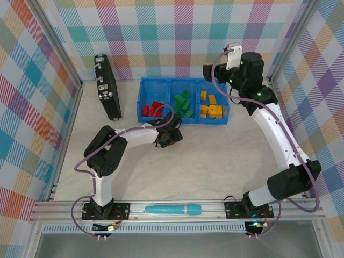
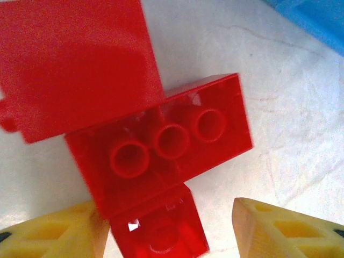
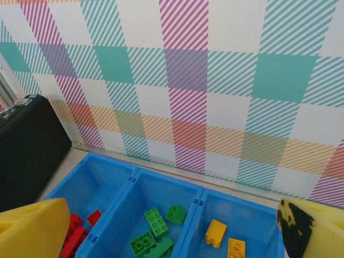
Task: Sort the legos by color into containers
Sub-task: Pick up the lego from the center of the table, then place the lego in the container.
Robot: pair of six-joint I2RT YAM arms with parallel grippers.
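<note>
the left hand (image 1: 167,137) hangs low over the table (image 1: 215,161), just in front of the blue tray (image 1: 154,91) near its left compartment. its wrist view looks straight down on three loose red legos (image 2: 166,142) lying against one another on the pale table: a blurred one at upper left, one in the middle turned underside up with three round hollows, and a smaller one nearest the camera. the yellow fingertips (image 2: 279,228) stand apart on either side of that smallest piece, so this hand is parted and clamps nothing; whether the left fingertip touches the piece i cannot tell. the right hand (image 1: 207,71) is raised above the tray's back right corner, its fingers (image 3: 32,231) spread wide and empty over the compartments. in the tray, red bricks (image 1: 153,109) lie in the left compartment, green bricks (image 1: 183,104) in the middle and yellow bricks (image 1: 210,107) in the right. a black case (image 1: 107,86) stands left of the tray, and a teal pen (image 1: 172,209) lies on the rail between the arm bases.
</note>
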